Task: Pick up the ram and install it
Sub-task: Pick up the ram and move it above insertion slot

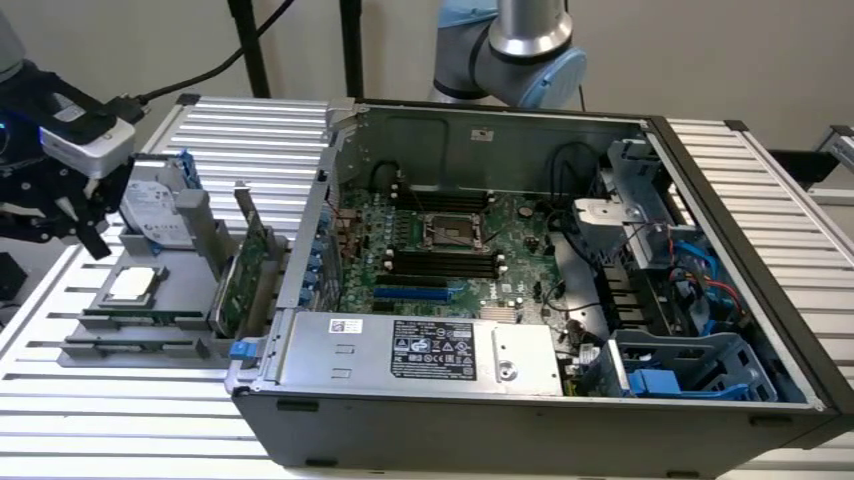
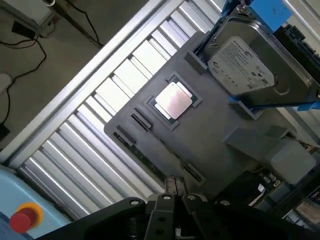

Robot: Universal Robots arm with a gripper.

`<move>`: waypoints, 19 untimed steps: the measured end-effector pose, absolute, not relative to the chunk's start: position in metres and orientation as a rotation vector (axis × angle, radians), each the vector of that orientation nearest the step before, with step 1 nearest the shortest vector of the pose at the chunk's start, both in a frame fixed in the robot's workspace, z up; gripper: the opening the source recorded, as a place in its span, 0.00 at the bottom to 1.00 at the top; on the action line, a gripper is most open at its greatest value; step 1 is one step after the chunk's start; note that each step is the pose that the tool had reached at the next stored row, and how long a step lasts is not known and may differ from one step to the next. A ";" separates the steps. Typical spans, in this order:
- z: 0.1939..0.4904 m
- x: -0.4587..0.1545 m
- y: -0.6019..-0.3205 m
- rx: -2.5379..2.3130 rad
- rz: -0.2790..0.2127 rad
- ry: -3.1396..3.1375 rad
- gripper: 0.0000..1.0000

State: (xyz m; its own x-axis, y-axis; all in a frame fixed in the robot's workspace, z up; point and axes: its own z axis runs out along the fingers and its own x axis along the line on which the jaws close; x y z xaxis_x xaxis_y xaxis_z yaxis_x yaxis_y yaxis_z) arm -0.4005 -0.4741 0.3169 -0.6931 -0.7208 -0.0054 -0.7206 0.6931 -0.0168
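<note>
Open case point(image 1: 534, 425) on slatted surface point(image 1: 120, 420), showing motherboard point(image 1: 454, 235) and power supply point(image 1: 414, 350). Beside it, at the exterior view's left, a grey tray point(image 1: 147, 352) carries a hard drive point(image 1: 154, 210), processor point(image 1: 134, 284) and upright card point(image 1: 247, 270). A red button point(image 2: 22, 218) sits off the surface.

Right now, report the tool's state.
Tool: closed, holding nothing, above the gray tray.

Power supply label point(image 1: 434, 350), hard drive label point(image 2: 240, 62): printed text on both, too small to read.
</note>
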 end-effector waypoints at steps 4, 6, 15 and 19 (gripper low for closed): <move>0.314 -0.400 -0.474 -1.330 -0.019 2.835 0.00; 0.313 -0.400 -0.474 -1.382 -0.018 2.811 0.00; 0.307 -0.400 -0.474 -1.608 -0.014 2.692 0.00; 0.304 -0.401 -0.474 -1.706 -0.011 2.634 0.00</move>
State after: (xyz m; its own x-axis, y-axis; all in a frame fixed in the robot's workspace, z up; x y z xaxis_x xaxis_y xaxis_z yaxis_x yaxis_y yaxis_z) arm -0.4005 -0.4740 0.3040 -0.4086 -0.9127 0.0008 -0.9127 0.4086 -0.0075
